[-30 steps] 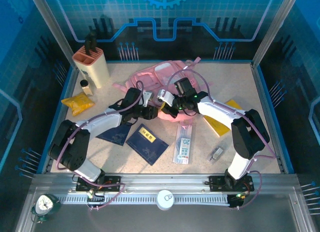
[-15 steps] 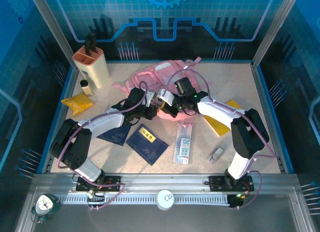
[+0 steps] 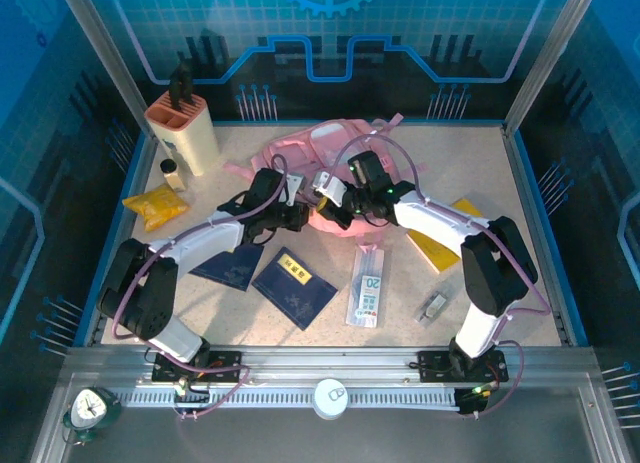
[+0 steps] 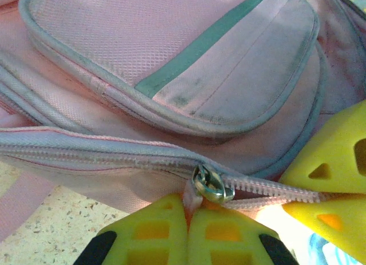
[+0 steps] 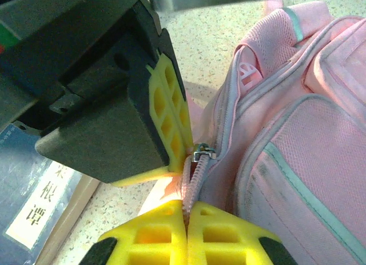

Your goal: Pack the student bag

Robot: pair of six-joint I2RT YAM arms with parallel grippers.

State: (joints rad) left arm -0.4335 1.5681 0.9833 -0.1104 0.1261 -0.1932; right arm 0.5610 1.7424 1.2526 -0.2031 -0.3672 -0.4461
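Left wrist view puts me at the zip of the student bag (image 4: 171, 53); the left jaws are pressed together, pads (image 4: 154, 236) pinching the pink zip pull (image 4: 191, 201) just under the metal slider (image 4: 213, 188). From the right wrist camera the right jaws are likewise shut, pads (image 5: 220, 233) clamped on the bag's zip edge just below that slider (image 5: 201, 154), with the left arm's pads (image 5: 167, 119) touching alongside.

I read this as the opening step: one side anchoring the fabric, the other ready to draw the slider. Next calls for a steady pull along the track, keeping the edge taut so the soft bag does not bunch or drag.

Overhead, the bag (image 3: 320, 148) lies flat at the far middle of the table (image 3: 480, 173); a blue booklet (image 3: 293, 288) and a ruler pack (image 3: 368, 288) wait nearer me.

Both wrists cover the bag's near edge from above; the pull is mostly buried between pads; I cannot tell which way the zip opens.
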